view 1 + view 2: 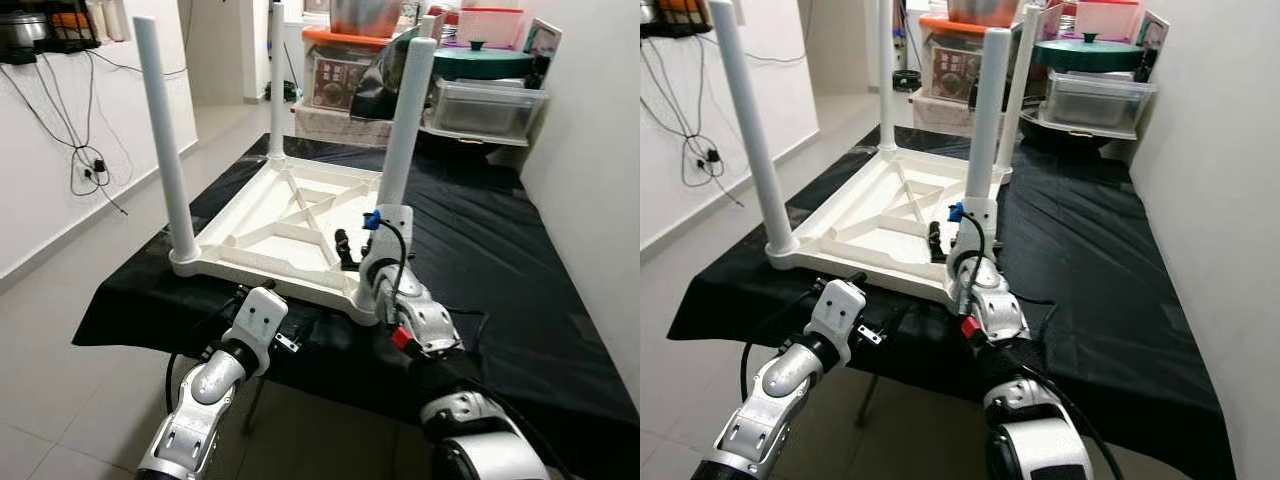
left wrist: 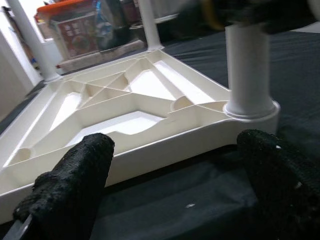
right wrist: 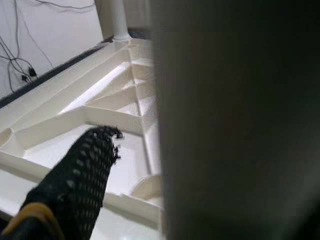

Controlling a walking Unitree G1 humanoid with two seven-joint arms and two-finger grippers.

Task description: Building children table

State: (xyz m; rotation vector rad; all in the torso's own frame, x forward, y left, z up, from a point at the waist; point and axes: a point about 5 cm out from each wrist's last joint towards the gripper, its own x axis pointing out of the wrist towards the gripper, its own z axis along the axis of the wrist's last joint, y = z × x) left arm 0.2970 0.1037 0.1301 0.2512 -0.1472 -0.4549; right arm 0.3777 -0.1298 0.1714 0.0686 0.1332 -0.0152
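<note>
**Fourth leg being seated in the upturned top**

The white top [image 1: 285,225] lies upside down in the middle of the frame on the black-draped surface [image 1: 500,270], ribbed underside up, so that the corner sockets face upward to take the legs. Three legs stand in theirs: one at upper left [image 1: 165,150], one at the top centre [image 1: 277,80], one at upper right [image 1: 425,30].

The near-right leg [image 1: 405,125] stands at its corner, and the right pincer [image 1: 362,255] is at its base. One finger [image 3: 80,180] stands clear of the leg over the ribs; the other is hidden, so I cannot tell whether it touches the leg. Judging by this, the leg is being steadied or pressed home.

The left pincer [image 2: 170,175] is spread wide and holds nothing, facing the top's near edge just below centre, probably to brace it.

At the top of the frame sit storage bins: an orange-lidded tub [image 1: 340,65] with boxed goods, and a clear box [image 1: 485,105] under a green lid [image 1: 480,60]; its contents are unclear.
</note>
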